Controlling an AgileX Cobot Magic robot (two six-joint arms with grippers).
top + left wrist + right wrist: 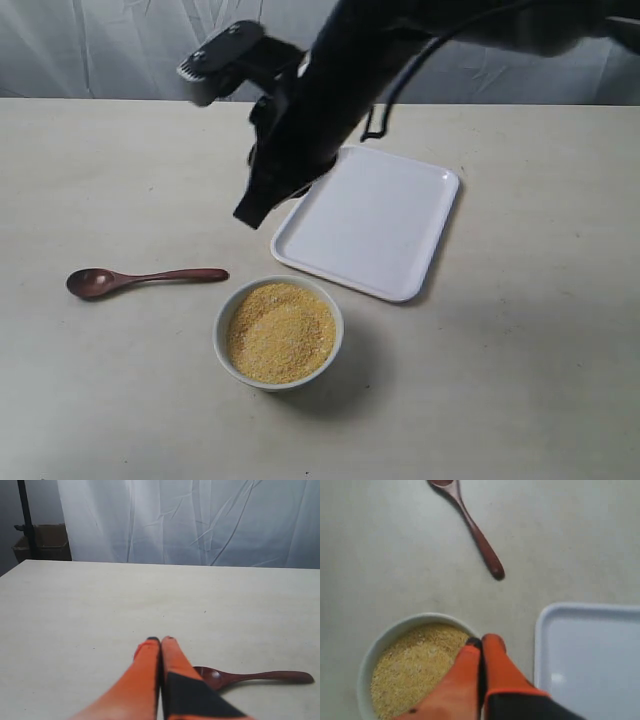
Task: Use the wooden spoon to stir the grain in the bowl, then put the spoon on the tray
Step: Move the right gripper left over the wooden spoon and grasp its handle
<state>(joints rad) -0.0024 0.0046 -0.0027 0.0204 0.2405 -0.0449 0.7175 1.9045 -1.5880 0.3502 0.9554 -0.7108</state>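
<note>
The wooden spoon [140, 279] lies flat on the table left of the bowl [222, 322], scoop pointing left, with nothing holding it. Golden grain [280, 332] fills the white bowl. Behind and to the right of the bowl sits the white tray [370, 220], bare. My right gripper [248, 213] hangs shut and empty above the table between spoon handle and tray; in its wrist view the right gripper [484, 640] sits over the bowl's rim [380, 642], beside the tray [590, 650], with the spoon [475, 530] beyond. My left gripper [160, 639] is shut and empty, held well above the table.
The dark right arm [330, 90] stretches in from the upper right, over the tray's far corner. A pale curtain [200, 520] backs the table, and a cardboard box [42, 542] stands beyond the table's far edge in the left wrist view.
</note>
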